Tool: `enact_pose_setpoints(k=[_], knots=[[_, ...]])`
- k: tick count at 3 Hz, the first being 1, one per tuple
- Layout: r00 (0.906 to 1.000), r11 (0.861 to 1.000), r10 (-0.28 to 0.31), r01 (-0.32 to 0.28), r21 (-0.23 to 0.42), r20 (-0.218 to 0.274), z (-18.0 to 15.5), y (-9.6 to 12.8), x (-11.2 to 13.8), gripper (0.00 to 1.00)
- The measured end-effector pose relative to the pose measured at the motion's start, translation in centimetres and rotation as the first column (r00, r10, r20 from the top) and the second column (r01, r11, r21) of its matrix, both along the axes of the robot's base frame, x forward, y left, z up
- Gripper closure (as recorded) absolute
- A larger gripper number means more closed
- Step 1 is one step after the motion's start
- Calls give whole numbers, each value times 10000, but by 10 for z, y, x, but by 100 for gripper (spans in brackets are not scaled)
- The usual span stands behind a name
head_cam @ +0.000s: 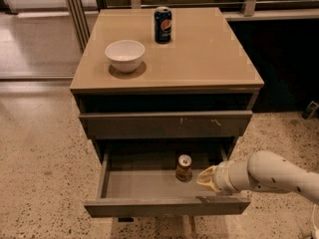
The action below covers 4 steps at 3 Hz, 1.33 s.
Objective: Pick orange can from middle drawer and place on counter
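Observation:
The orange can (pixel 184 167) stands upright near the back middle of the open middle drawer (pixel 139 185). My gripper (pixel 206 178) is low inside the drawer's right part, just right of the can and a small gap away from it, with the white arm reaching in from the right. The counter (pixel 204 59) is the tan top of the cabinet above.
A dark blue Pepsi can (pixel 163 25) stands at the back of the counter and a white bowl (pixel 124 55) sits at its left. The upper drawer front (pixel 149 126) with pale scratches is closed. Speckled floor (pixel 40 158) surrounds the cabinet.

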<state>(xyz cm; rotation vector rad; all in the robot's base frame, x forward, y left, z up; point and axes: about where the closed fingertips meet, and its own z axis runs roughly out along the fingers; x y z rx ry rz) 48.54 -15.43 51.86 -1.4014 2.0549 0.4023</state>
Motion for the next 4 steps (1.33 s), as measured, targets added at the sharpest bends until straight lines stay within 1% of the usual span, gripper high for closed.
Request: enact_pose_setpoints(k=[1,2,3,4], knots=[[10000,10000,-8,8,-2,-8,0,0,0,100],[9997,9997,-244,244,62,18,-9,-7,3,100],[9971,9963,-746,740,428,121,-23,-23,13,83],[9895,9852,-1376,1322,1089,433,-38,-37,32,59]])
